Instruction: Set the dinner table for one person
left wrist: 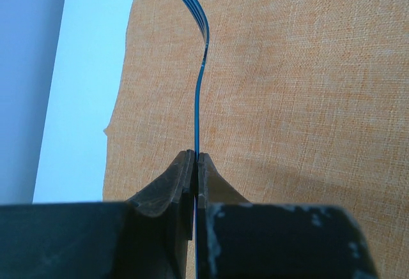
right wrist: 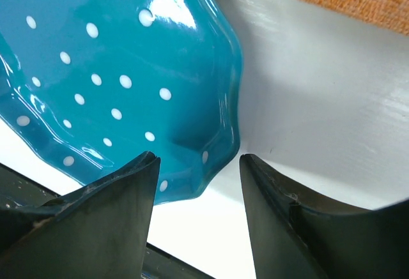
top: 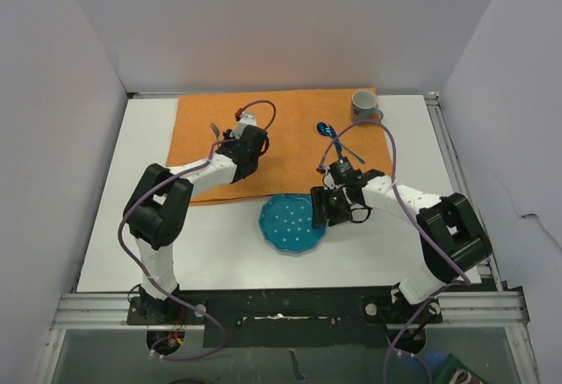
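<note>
Now, your left gripper (left wrist: 195,158): clamped shut on the fork (left wrist: 199,81) handle, tines pointing away over the orange cloth (left wrist: 307,100).
Your right gripper (right wrist: 198,158): jaws apart, straddling the plate (right wrist: 115,49) rim.
Plate: teal, white-dotted, lying on the dinner table (top: 219,252) beside the cloth's near edge.
Dinner table: white, beneath both arms.

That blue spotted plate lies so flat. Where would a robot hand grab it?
By its rim on the side facing the right arm, I'd say. The plate lies flat on the dinner table, so nothing slips under it, but the wavy edge curls up enough to pinch, one finger inside and one outside. The right gripper hangs open astride that edge.
</note>
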`<state>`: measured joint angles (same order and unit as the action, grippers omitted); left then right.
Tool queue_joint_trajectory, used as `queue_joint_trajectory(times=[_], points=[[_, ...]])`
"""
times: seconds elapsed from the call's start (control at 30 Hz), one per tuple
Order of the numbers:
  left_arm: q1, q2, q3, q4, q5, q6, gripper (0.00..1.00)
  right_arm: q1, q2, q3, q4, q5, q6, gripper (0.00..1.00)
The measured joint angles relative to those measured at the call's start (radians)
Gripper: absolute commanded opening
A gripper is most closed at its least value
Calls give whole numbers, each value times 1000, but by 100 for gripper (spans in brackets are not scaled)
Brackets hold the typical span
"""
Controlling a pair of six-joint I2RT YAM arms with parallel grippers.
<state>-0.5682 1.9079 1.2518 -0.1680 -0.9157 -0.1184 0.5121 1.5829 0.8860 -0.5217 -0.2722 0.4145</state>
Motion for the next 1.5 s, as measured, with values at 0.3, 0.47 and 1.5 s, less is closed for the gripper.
queue_joint_trajectory(times=[0.3,0.47,1.5], points=[[1,36,-7,230,-39,223,0,0,-8,17,-42,6,-19,54],[5,105,-14,292,-71,286,0,0,-5,23,-43,6,-19,54],[45,131,-49,282,24,276,55,0,-5,23,-74,18,-33,54]])
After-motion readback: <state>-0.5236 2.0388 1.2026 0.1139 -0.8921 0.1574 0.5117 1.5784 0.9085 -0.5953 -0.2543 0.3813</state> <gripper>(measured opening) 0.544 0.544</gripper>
